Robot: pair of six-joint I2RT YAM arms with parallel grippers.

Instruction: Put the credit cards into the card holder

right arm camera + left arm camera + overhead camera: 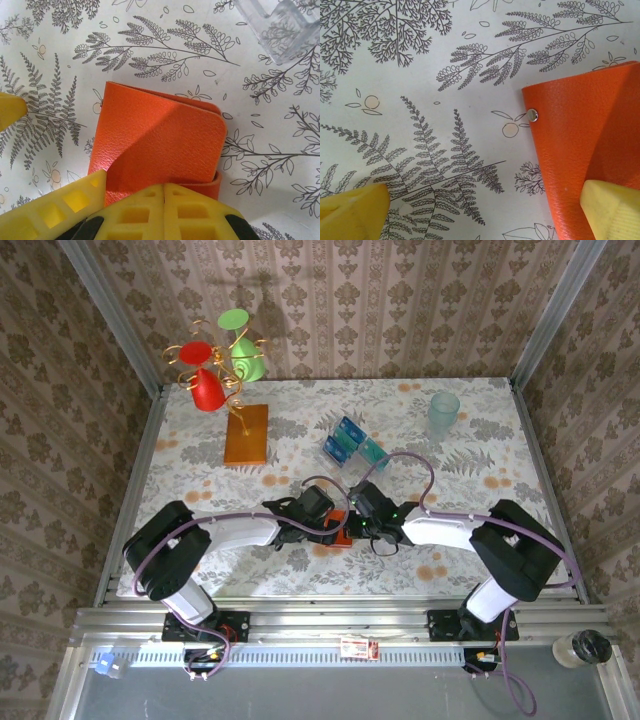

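The orange-red card holder (338,533) lies folded on the fern-print table, between the two grippers. In the left wrist view the card holder (585,140) shows its small silver snap (533,115). My left gripper (485,194) stands open, its right finger (612,212) over the holder's edge and its left finger on bare cloth. My right gripper (164,189) is shut, with its joined fingertips over the near edge of the card holder (160,140). I cannot tell whether they pinch the flap. The blue and teal credit cards (347,440) stand in a clear rack behind.
An orange-brown board (247,433) at the back left carries a wire stand with red (207,388) and green (245,360) cups. A pale teal tumbler (444,415) stands at the back right. The clear rack's corner (280,30) sits just beyond the holder.
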